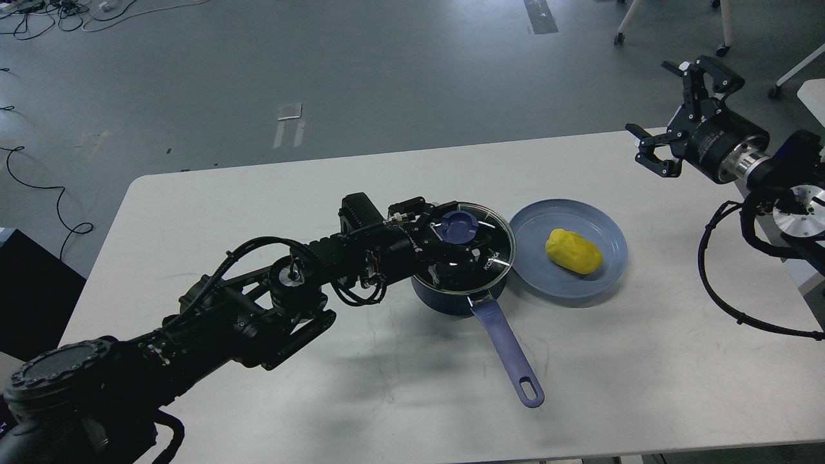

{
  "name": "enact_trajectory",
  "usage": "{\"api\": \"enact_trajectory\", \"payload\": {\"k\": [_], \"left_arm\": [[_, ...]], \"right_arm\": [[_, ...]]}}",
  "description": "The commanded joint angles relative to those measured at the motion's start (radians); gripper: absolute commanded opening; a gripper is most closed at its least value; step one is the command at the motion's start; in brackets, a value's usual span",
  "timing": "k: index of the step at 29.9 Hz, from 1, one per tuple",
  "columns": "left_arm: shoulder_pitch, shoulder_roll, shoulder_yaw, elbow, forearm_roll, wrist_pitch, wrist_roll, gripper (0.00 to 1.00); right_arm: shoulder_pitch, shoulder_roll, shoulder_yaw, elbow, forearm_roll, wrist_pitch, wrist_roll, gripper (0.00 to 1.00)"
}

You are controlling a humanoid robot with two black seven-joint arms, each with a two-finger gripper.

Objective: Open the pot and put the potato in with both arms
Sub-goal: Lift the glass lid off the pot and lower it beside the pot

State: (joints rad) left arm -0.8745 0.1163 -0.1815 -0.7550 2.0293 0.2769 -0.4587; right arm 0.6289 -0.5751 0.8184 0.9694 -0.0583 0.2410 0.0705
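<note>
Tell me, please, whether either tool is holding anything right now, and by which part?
The left tool sits around the lid's knob, grip unconfirmed. The right tool is open, holding nothing.

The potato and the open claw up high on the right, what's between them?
Nothing but the blue plate's rim and bare white table, seen from the head view, separates the potato from the right claw.

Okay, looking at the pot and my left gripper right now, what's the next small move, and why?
Probably close the left gripper on the lid's blue knob and lift. Its fingers sit around the knob, the lid still covers the pot, and the potato waits on the plate.
</note>
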Motion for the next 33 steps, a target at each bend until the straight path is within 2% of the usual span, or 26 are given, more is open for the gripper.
{"api": "enact_trajectory", "payload": {"k": [1,3,7,8,12,15,19,24,26,31,33], "left_arm": [[0.000,0.002,0.001,0.006,-0.001,-0.001,0.000,0.40],[0.000,0.008,0.001,0.006,-0.003,-0.001,0.000,0.35],[-0.003,0.029,-0.006,-0.012,-0.015,0.001,-0.015,0.35],[-0.006,0.054,-0.007,-0.044,-0.052,0.002,-0.030,0.35],[-0.081,0.106,-0.004,-0.161,-0.211,-0.001,-0.030,0.35],[-0.156,0.140,-0.003,-0.161,-0.244,-0.001,-0.030,0.35],[-0.181,0.201,-0.001,-0.158,-0.239,0.002,-0.030,0.35],[-0.163,0.316,0.002,-0.156,-0.238,0.028,-0.030,0.35],[-0.124,0.379,0.042,-0.153,-0.238,0.085,-0.030,0.35],[-0.031,0.433,0.112,-0.110,-0.238,0.198,-0.030,0.35],[0.014,0.434,0.123,-0.070,-0.239,0.212,-0.030,0.35]], "right_arm": [[-0.002,0.001,-0.002,-0.001,0.000,-0.002,0.003,1.00],[-0.005,0.001,-0.002,-0.003,0.000,-0.002,0.011,1.00],[-0.008,0.001,-0.004,-0.006,0.000,-0.002,0.012,1.00],[-0.008,0.001,-0.004,-0.008,0.000,-0.002,0.012,1.00],[-0.008,0.000,-0.002,-0.003,0.000,-0.002,0.012,1.00],[-0.008,0.001,-0.002,-0.003,0.000,-0.002,0.012,1.00],[-0.006,0.001,-0.002,0.002,0.000,-0.002,0.012,1.00],[-0.006,0.003,-0.002,0.002,0.000,-0.002,0.012,1.00],[-0.005,0.004,-0.004,0.002,0.000,-0.002,0.012,1.00],[0.000,0.006,-0.008,0.000,0.000,-0.002,0.012,1.00],[0.000,0.006,-0.010,0.000,0.000,-0.002,0.012,1.00]]}}
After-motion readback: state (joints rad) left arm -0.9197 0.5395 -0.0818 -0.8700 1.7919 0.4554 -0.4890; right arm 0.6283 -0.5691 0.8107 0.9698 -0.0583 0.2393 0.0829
